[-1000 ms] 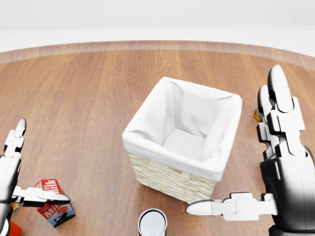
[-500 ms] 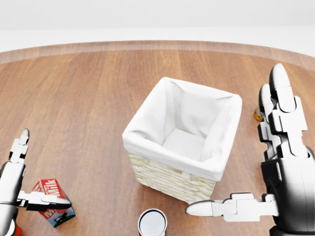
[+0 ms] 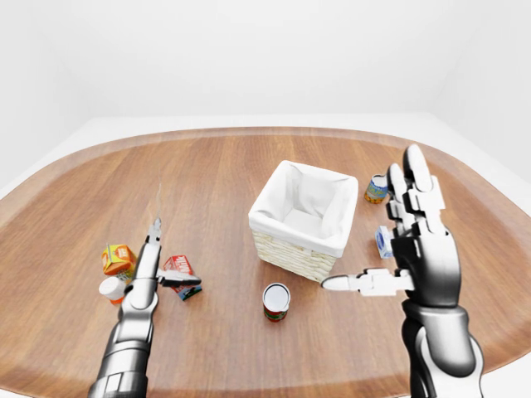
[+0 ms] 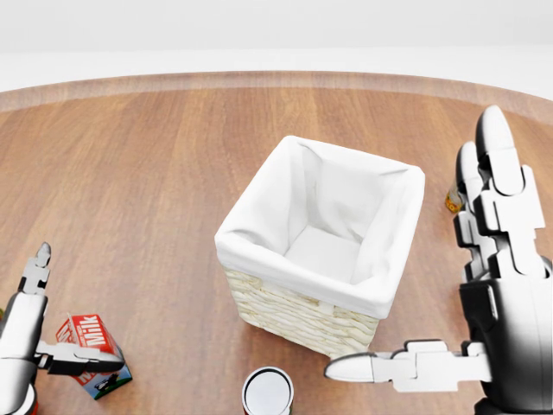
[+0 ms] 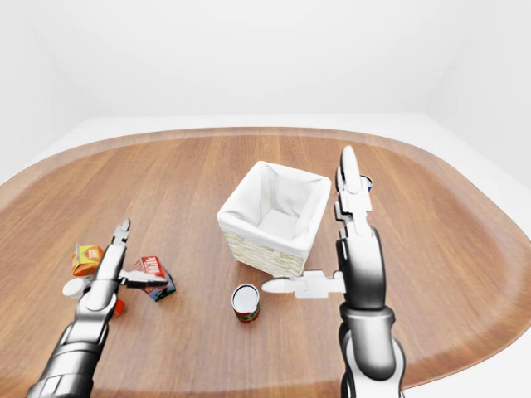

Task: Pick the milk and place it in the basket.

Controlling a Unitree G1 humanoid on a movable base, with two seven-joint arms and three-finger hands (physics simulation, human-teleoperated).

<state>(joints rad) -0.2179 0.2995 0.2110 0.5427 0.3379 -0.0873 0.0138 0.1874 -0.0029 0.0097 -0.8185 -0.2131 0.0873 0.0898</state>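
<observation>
Beside the milk (image 3: 180, 276) (lying tilted): orange carton (image 3: 117, 259), can (image 3: 275, 300).

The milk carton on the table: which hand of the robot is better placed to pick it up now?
The left hand. Its open fingers already stand about the milk carton, while the right hand is across the basket, far from it.

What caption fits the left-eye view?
Left hand, fingers open, beside the milk carton; the white-lined basket waits empty.

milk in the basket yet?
No, the milk lies on the table by the left hand; the basket holds nothing.
</observation>
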